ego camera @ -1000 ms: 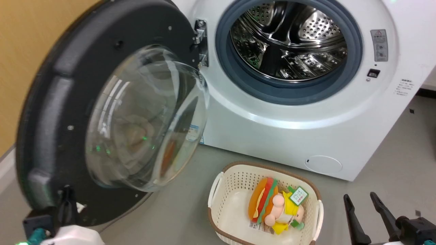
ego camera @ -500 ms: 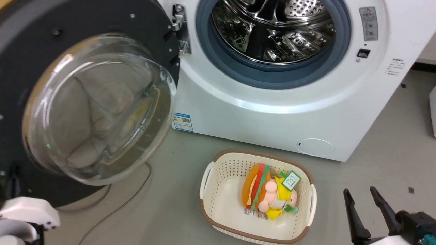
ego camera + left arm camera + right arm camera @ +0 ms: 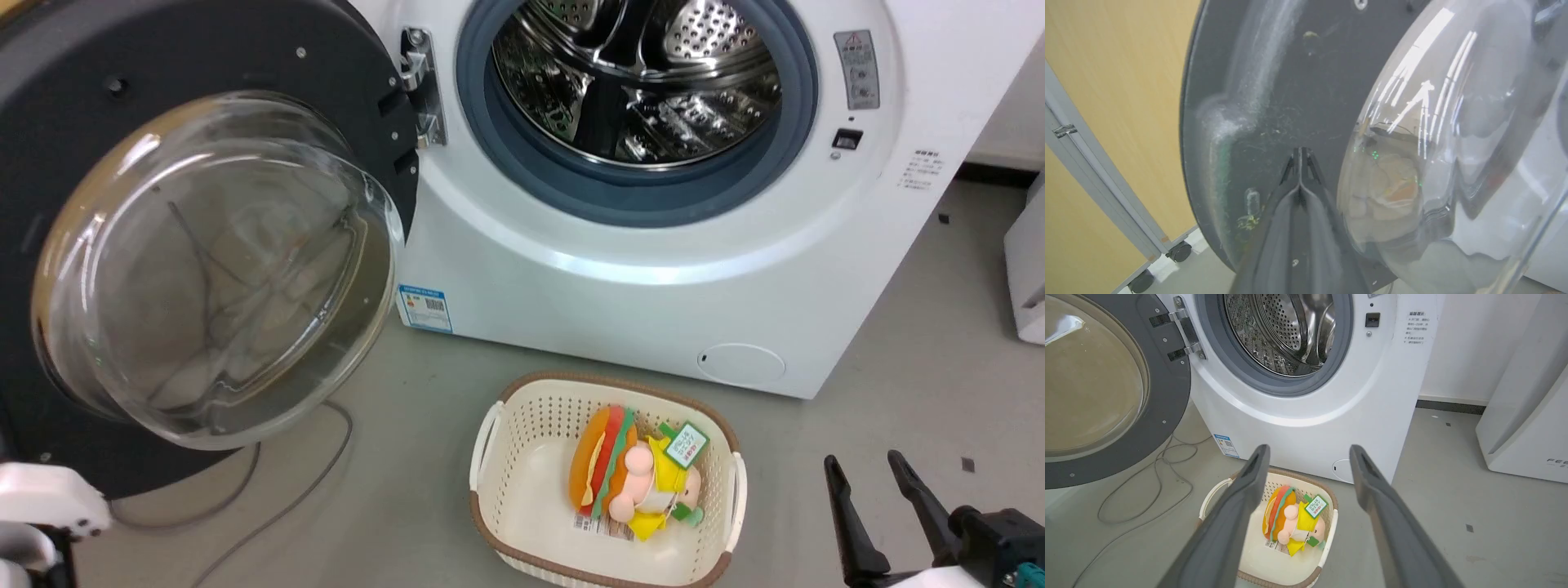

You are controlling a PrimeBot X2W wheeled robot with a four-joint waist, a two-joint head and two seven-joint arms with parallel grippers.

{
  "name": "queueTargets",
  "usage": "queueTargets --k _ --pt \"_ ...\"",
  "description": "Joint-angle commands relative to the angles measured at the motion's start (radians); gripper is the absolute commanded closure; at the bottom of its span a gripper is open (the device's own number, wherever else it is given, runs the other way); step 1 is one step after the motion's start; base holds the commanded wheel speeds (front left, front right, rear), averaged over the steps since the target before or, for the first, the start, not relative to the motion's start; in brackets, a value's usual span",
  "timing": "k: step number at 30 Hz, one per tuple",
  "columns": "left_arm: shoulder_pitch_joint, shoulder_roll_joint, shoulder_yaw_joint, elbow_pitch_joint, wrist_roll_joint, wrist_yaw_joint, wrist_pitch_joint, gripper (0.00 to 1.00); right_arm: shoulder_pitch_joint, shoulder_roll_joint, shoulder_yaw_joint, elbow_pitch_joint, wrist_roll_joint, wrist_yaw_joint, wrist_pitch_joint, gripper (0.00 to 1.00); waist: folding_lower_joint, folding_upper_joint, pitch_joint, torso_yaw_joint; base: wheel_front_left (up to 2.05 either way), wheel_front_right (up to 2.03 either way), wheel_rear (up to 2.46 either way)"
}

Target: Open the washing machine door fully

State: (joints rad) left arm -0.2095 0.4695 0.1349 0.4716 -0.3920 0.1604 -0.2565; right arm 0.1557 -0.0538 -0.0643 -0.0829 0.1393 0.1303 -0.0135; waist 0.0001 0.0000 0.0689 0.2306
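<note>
The washing machine door (image 3: 343, 49) stands swung wide to the left, its clear glass bowl (image 3: 212, 269) facing me and its metal hinge (image 3: 416, 90) on the white washing machine (image 3: 653, 269). The steel drum (image 3: 637, 73) lies exposed inside the grey rubber ring. In the left wrist view my left gripper (image 3: 1300, 152) is shut with nothing between its fingers, tips against the door's dark inner rim (image 3: 1274, 81) beside the bowl (image 3: 1453, 143). My right gripper (image 3: 873, 490) is open at the lower right, away from the door; the right wrist view has it (image 3: 1308, 451) above the basket.
A cream basket (image 3: 522, 490) holding a burger plush toy (image 3: 629, 474) sits on the floor before the machine. A grey cable (image 3: 269, 506) trails under the door. A wooden panel on castors (image 3: 1106, 81) stands behind the door. Another white appliance (image 3: 1527, 416) stands to the right.
The door has swung further open to the left, uncovering the blue label. My left arm has moved further to the left. The head camera has shifted; the right gripper stays put.
</note>
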Motion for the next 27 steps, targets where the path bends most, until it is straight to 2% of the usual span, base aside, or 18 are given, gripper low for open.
queueTargets --k 1,9,10,12,13,14,18,27 --pt "0.035 -0.025 0.011 -0.043 0.022 0.007 -0.005 1.0 0.006 0.004 -0.004 0.001 0.002 0.0 0.0 0.0 -0.0001 0.0 -0.01 0.004 0.0 0.0 0.0" --pt "0.238 -0.197 0.03 -0.324 0.113 0.016 -0.005 1.0 0.025 0.004 -0.005 0.011 0.024 0.0 -0.005 0.0 -0.0001 0.0 -0.065 0.035 0.0 0.0 0.0" --pt "0.263 -0.221 0.023 -0.358 0.121 0.014 -0.005 0.96 0.024 0.004 -0.004 0.01 0.022 0.0 -0.004 0.0 -0.0001 0.0 -0.068 0.039 0.0 0.0 0.0" --pt "0.306 -0.262 0.007 -0.409 0.136 0.008 -0.005 0.51 0.024 0.004 -0.002 0.008 0.02 0.0 -0.002 0.0 -0.0001 0.0 -0.072 0.043 0.0 0.0 0.0" --pt "0.327 -0.282 -0.005 -0.429 0.144 0.005 -0.005 0.15 0.023 0.004 0.0 0.006 0.02 0.0 -0.001 0.0 -0.0001 0.0 -0.073 0.043 0.0 0.0 0.0" --pt "0.344 -0.298 -0.015 -0.449 0.153 0.005 -0.005 0.0 0.021 0.004 0.001 0.003 0.02 0.0 -0.001 0.0 -0.0001 0.0 -0.074 0.043 0.0 0.0 0.0" --pt "0.391 -0.331 -0.054 -0.506 0.189 -0.006 -0.005 0.0 0.022 0.004 0.006 -0.007 0.013 0.0 -0.001 0.0 -0.0001 0.0 -0.078 0.031 0.0 0.0 0.0" --pt "0.386 -0.326 -0.157 -0.518 0.266 -0.037 0.004 0.0 0.031 0.004 0.015 -0.039 -0.027 0.0 0.014 0.0 -0.0001 0.0 -0.091 -0.039 0.0 0.0 0.0"
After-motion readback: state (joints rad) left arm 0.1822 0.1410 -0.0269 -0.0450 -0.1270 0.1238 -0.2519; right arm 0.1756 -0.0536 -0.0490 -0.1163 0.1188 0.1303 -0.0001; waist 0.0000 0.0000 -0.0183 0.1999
